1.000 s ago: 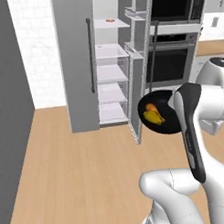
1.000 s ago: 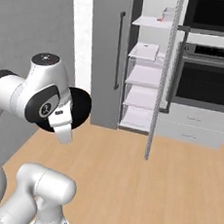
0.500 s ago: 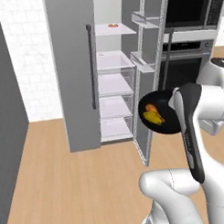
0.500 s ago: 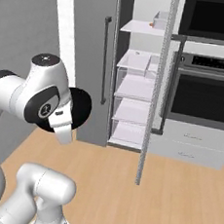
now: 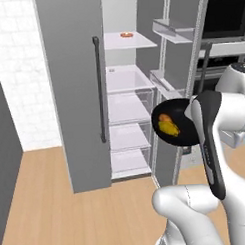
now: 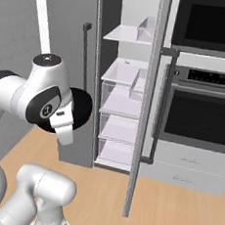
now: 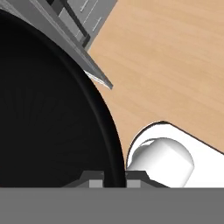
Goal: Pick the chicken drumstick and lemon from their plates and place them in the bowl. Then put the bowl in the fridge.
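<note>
Pinching the rim of the black bowl (image 5: 180, 123), the gripper (image 7: 114, 180) is seen in the hand view with its two dark finger tips pressed against either side of the bowl's edge at 6 o'clock of that view; the bowl's dark inside is spread over the 9 o'clock half, and wooden floor (image 7: 175, 57) lies toward 1 o'clock. In the left base view the bowl is held in the air, tilted toward the camera, at about 3 o'clock of the picture, just beside the arm's white link; inside it the chicken drumstick (image 5: 165, 118) lies at 11 o'clock of the lemon (image 5: 170, 128), the two touching. The bowl is carried in front of the open door's edge, apart from the shelves. The fridge (image 5: 73, 86) stands at 10 o'clock of the bowl, its door with the long dark bar handle (image 5: 99, 89) closed on that side and the white inner shelves (image 5: 125, 108) exposed beside it; a small orange item (image 5: 126, 35) rests on the top shelf. In the right base view the bowl (image 6: 80, 108) shows as a dark disc behind the arm's joint at 9 o'clock, with the fridge shelves (image 6: 121, 105) near the centre and the black wall oven (image 6: 203, 114) at 3 o'clock.
</note>
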Controlling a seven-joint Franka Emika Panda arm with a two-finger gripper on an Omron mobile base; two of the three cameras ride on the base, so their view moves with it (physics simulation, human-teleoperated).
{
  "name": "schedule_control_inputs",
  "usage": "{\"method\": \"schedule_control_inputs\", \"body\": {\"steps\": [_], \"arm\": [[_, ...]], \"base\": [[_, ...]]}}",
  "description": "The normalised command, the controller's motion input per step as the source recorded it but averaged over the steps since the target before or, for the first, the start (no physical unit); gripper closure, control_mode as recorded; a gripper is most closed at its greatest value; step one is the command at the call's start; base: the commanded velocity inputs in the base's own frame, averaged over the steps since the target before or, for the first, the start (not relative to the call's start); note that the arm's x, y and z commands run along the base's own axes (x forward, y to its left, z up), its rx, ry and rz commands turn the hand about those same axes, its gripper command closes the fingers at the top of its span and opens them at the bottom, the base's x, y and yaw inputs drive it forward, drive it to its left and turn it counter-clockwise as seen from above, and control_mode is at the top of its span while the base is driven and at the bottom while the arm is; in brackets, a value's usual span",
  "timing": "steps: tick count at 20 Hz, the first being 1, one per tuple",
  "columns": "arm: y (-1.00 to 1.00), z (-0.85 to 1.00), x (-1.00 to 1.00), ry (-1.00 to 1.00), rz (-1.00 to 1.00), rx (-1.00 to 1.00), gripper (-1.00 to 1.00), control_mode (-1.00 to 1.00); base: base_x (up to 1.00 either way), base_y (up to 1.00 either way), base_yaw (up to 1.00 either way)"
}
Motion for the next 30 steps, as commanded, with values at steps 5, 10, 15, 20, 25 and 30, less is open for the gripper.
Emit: {"method": "schedule_control_inputs", "body": {"steps": [5,10,15,20,25,30], "arm": [[0.00,0.00,0.00,0.00,0.00,0.00,1.00,1.00],[0.00,0.00,0.00,0.00,0.00,0.00,1.00,1.00],[0.00,0.00,0.00,0.00,0.00,0.00,1.00,1.00],[0.00,-0.02,0.17,0.00,-0.03,0.00,1.00,-1.00],[0.02,0.00,0.44,-0.11,-0.09,0.00,1.00,-1.00],[0.05,0.32,0.06,-0.23,-0.03,0.05,1.00,-1.00]], "base": [[1.00,0.00,-0.10],[0.97,0.10,-0.16],[0.97,0.10,-0.19],[0.71,0.05,-0.15],[0.00,0.00,0.00],[0.00,0.00,0.00]]}}
